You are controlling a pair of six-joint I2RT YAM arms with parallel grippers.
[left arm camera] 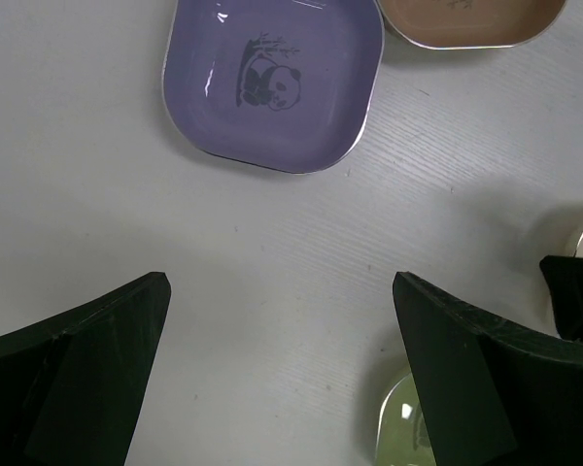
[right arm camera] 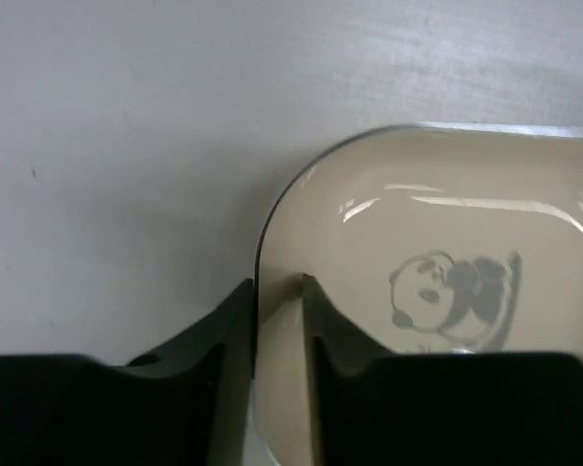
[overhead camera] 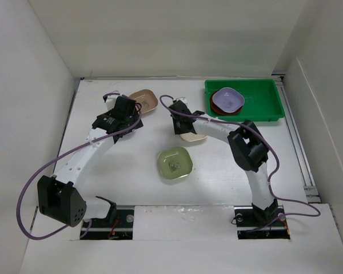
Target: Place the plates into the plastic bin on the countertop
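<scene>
The green plastic bin (overhead camera: 263, 91) stands at the back right of the white countertop (overhead camera: 120, 171). It holds a lilac plate (overhead camera: 227, 99) on top of a red plate (overhead camera: 212, 106). My right gripper (overhead camera: 180, 123) is shut on the rim of the cream plate (overhead camera: 194, 137), seen close in the right wrist view (right arm camera: 447, 252) with one finger on each side of the edge (right arm camera: 280, 286). My left gripper (left arm camera: 282, 291) is open and empty above the countertop, just short of a second lilac plate (left arm camera: 272, 83). A tan-brown plate (overhead camera: 144, 100) and a pale green plate (overhead camera: 175, 162) lie loose.
White walls close in the countertop on the left, back and right. The left arm (overhead camera: 91, 148) hides the loose lilac plate in the top view. The tan-brown plate (left arm camera: 466, 19) lies right beside that lilac plate. The bin's right half shows bare ribbed floor.
</scene>
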